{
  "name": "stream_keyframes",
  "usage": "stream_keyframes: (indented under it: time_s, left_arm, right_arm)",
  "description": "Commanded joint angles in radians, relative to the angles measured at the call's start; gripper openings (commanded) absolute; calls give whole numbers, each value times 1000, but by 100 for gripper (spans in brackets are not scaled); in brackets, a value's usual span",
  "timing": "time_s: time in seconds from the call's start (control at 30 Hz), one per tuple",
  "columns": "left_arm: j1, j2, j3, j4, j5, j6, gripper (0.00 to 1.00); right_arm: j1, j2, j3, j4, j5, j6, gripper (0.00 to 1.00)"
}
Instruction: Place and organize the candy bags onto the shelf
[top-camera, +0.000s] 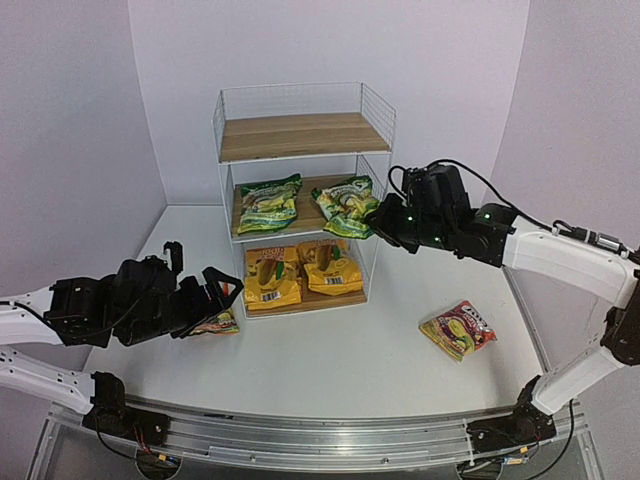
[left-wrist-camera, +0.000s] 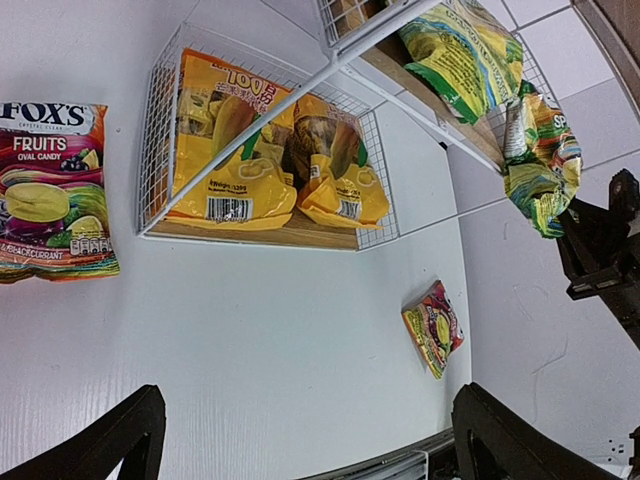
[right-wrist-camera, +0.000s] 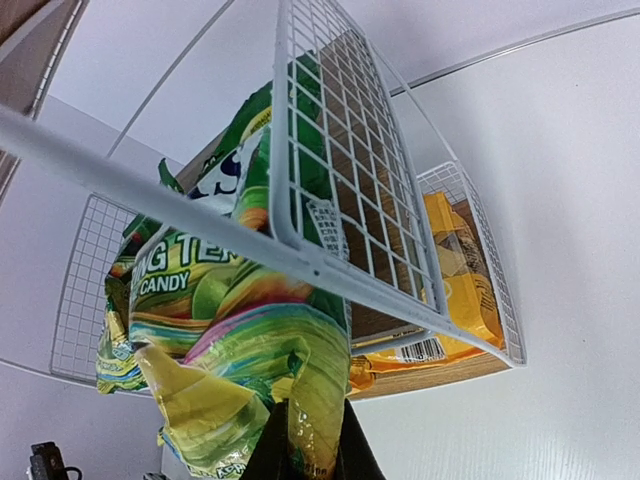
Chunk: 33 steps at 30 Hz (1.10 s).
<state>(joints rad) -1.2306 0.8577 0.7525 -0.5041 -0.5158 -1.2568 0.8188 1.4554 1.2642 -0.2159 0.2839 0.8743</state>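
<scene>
A white table (top-camera: 330, 380) enclosed by pale lilac walls is recorded, with the shelf (top-camera: 300, 135) standing at its far middle. The right green bag (top-camera: 347, 205) is found on the middle board, its front corner overhanging at the shelf's right front post. That corner is pinched between the closed fingers of the right gripper (right-wrist-camera: 305, 450), judged so that the bag can be pushed in and squared beside the left green bag (top-camera: 268, 203), which lies on the same board. The held bag is seen to be glossy, crumpled at the pinched edge, and printed in green and yellow with the word CANDY legible. Two yellow bags (top-camera: 272, 280) are laid side by side on the bottom board, barcodes to the front; no bag is seen on the top board. One colour per tier appears intended, so the top is judged reserved for the red pair. The left red bag (left-wrist-camera: 52, 190) lies flat on the table just beside the shelf's left foot. The left gripper (left-wrist-camera: 305, 435) is held over the table near it, jaws wide apart with nothing between them, judged ready for a pickup. The right red bag (top-camera: 458, 330) lies on the table well apart from the shelf.
</scene>
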Motion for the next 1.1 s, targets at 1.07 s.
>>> stream_keyframes:
  time_s: [1.07]
  left_arm:
    - [-3,-30,-24,31,4,-8,100]
  right_arm:
    - [-4,204,84,369,93,82,43]
